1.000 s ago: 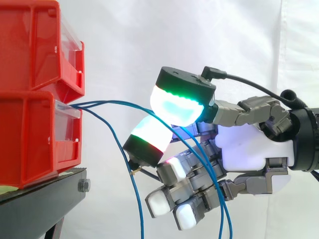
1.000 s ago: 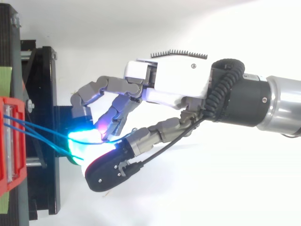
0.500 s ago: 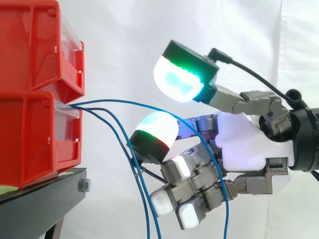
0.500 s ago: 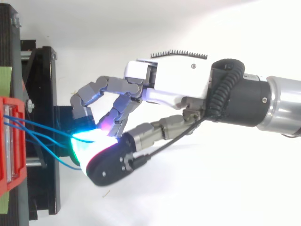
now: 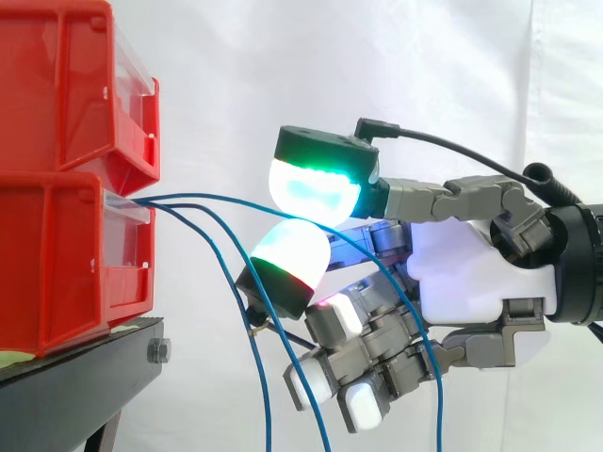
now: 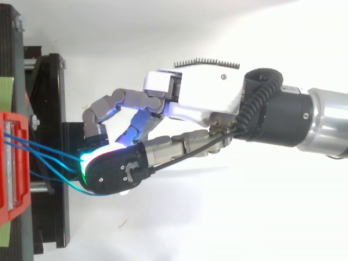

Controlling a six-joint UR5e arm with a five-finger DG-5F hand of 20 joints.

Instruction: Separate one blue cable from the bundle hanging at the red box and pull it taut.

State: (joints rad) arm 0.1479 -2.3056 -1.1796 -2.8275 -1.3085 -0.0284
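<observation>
Three thin blue cables come out of the lower red bin (image 5: 57, 264) at its clear front. The topmost blue cable (image 5: 217, 195) arcs right, passes between the hand's glowing thumb pad (image 5: 316, 188) and the finger pad (image 5: 287, 259) beneath it, then drops in front of the lower fingers. Those two pads meet on it. The hand (image 5: 462, 273) reaches in from the right, its lower fingers curled under. Two other cables (image 5: 265, 414) hang loose below the pinch. From above, the hand (image 6: 201, 98) points left at the cables (image 6: 43, 157).
An upper red bin (image 5: 66, 85) is stacked on the lower one. Both rest on the black stand (image 5: 85, 377), which juts out under the cables. A white curtain hangs behind. The red bin front (image 6: 11, 163) lies at the left edge of the top view.
The thumb, lifted off half a second ago, has come back down onto the finger pad with the top cable between them. The loose cables have swung slightly.
</observation>
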